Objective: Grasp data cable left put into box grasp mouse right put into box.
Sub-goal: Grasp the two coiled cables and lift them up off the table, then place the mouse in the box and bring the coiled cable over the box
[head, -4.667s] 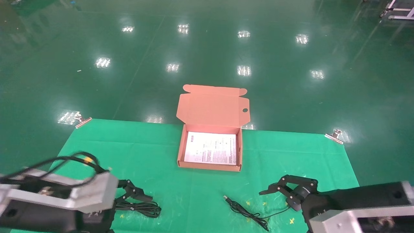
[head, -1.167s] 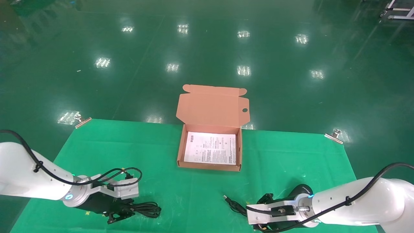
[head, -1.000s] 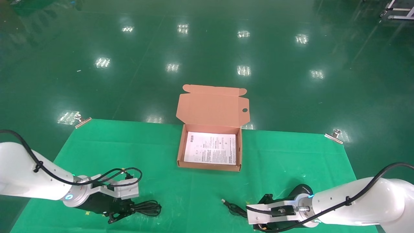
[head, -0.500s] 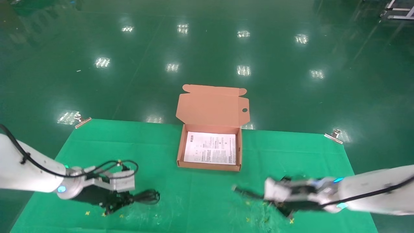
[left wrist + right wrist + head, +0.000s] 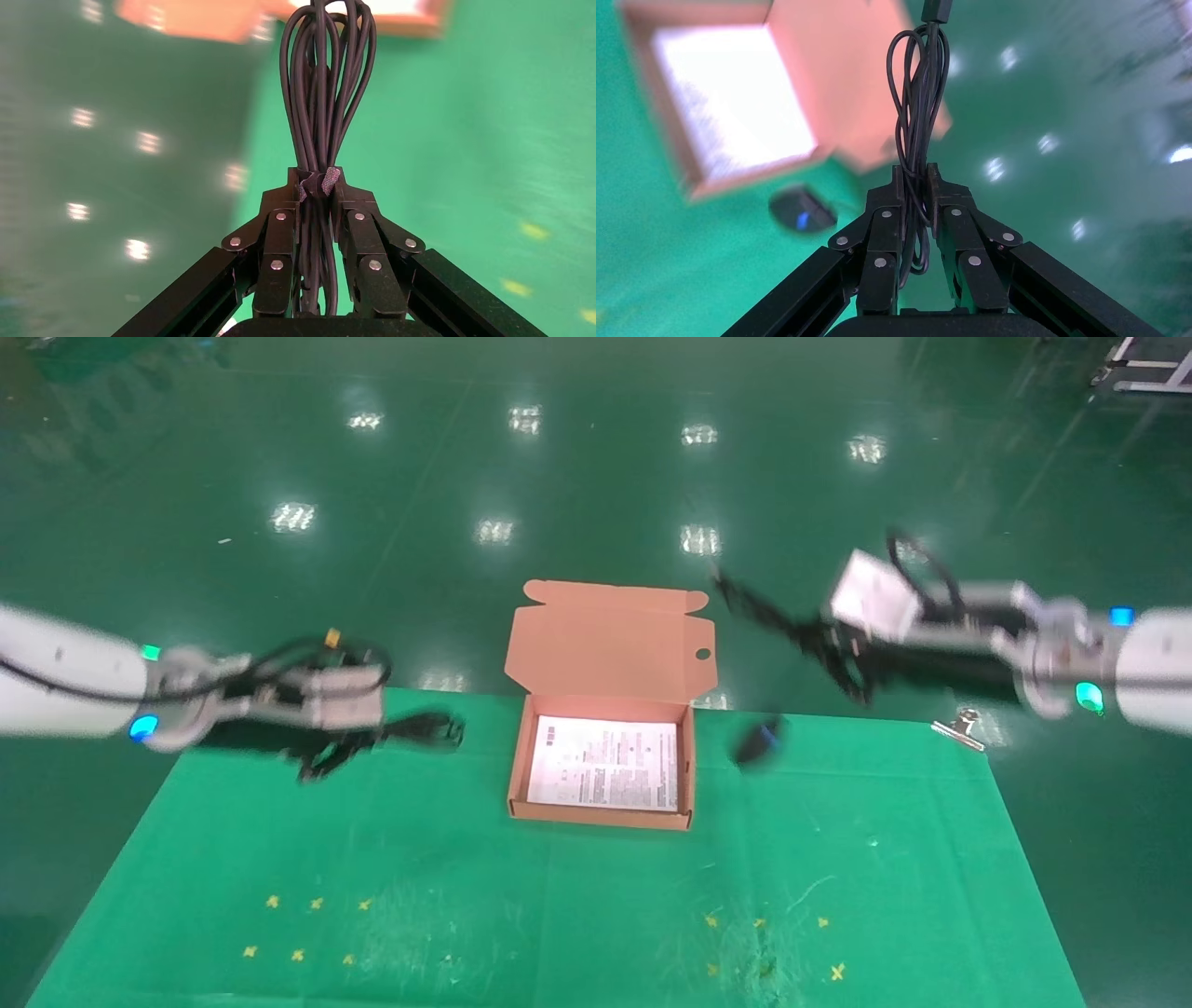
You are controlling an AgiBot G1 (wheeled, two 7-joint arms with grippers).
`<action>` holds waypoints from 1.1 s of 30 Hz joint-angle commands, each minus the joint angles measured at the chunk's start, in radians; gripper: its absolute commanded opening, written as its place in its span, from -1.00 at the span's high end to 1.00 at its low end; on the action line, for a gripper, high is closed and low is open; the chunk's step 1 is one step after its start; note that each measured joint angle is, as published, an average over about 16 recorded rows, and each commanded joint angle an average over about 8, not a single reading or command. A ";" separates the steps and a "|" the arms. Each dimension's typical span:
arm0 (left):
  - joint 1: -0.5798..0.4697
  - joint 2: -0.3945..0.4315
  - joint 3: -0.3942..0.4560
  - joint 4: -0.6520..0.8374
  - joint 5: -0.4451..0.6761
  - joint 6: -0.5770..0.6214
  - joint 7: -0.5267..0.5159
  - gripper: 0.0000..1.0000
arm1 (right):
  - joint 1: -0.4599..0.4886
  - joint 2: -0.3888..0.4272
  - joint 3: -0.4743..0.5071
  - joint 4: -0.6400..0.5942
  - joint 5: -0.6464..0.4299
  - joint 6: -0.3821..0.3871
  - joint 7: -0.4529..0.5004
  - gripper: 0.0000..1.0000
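Observation:
My left gripper [image 5: 358, 740] is shut on the data cable [image 5: 424, 728], a black looped bundle, and holds it in the air left of the box. In the left wrist view the bundle [image 5: 327, 84] stands out from between the shut fingers [image 5: 281, 232]. My right gripper [image 5: 838, 658] is shut on the mouse's thin cord [image 5: 918, 91] and is raised to the right of the lid [image 5: 605, 645]. The black mouse [image 5: 756, 743] with its blue light hangs below on the cord, just right of the open salmon-orange box [image 5: 601, 815]. It also shows in the right wrist view [image 5: 800, 210].
The green cloth [image 5: 559, 896] covers the table and has small yellow marks near its front. A metal clip [image 5: 959, 727] holds its back right corner. The glossy green floor lies beyond the table. The box's floor is a white printed sheet [image 5: 605, 775].
Both arms have risen from the table's front and swung back. The left carried the cable bundle up beside the box. The right lifted the mouse off the cloth by its cord.

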 commanded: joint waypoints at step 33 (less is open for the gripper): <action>-0.148 0.103 -0.045 0.084 0.035 -0.184 0.086 1.00 | 0.191 -0.332 0.006 -0.301 0.063 0.179 -0.170 1.00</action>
